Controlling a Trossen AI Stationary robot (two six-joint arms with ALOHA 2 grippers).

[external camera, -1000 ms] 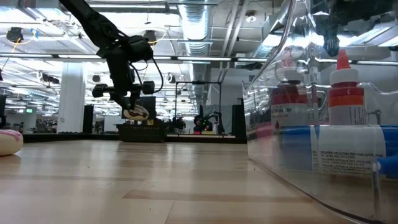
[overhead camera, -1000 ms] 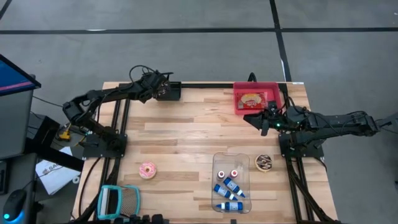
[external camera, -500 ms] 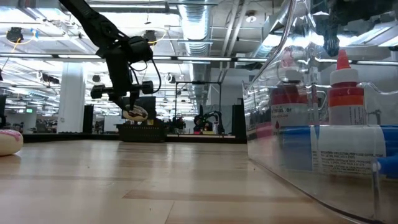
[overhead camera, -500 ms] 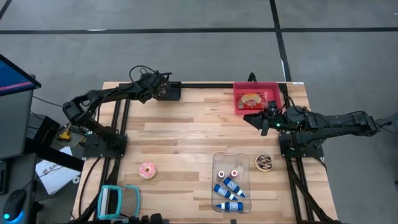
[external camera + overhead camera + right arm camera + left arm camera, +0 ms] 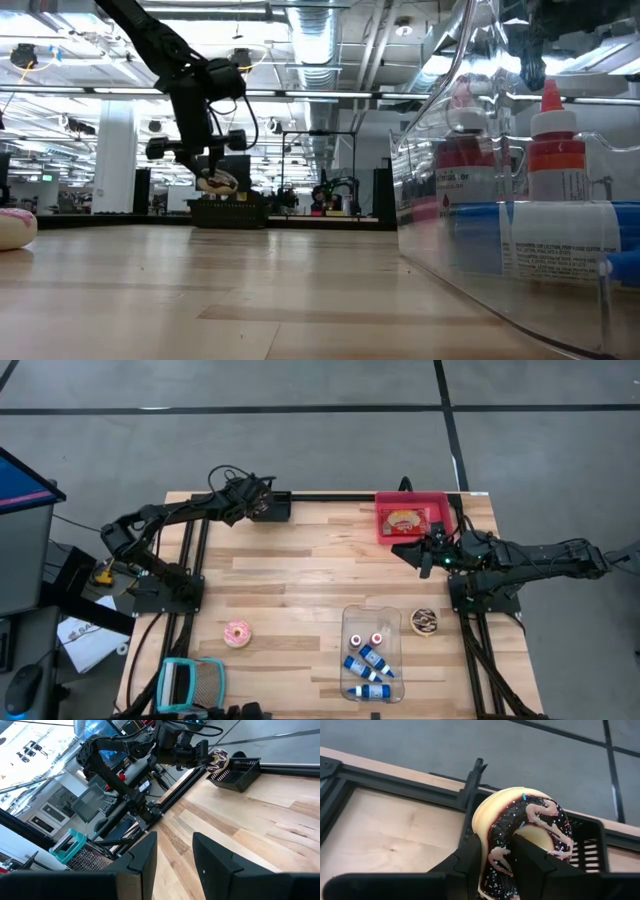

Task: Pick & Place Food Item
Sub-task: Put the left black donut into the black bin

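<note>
The left gripper (image 5: 495,865) clamps a round chocolate-glazed doughnut (image 5: 520,837), its glossy icing streaked pink and speckled with sprinkles, just above the slatted black plastic basket (image 5: 272,507). Right of that basket along the pale wooden table (image 5: 300,575) sits a red rectangular tray (image 5: 440,505). Right of the basket and near the red tray hangs the right gripper (image 5: 172,855), fingers parted around nothing.

A clear bin (image 5: 371,652) of bottles sits near a teal rack (image 5: 190,683).
</note>
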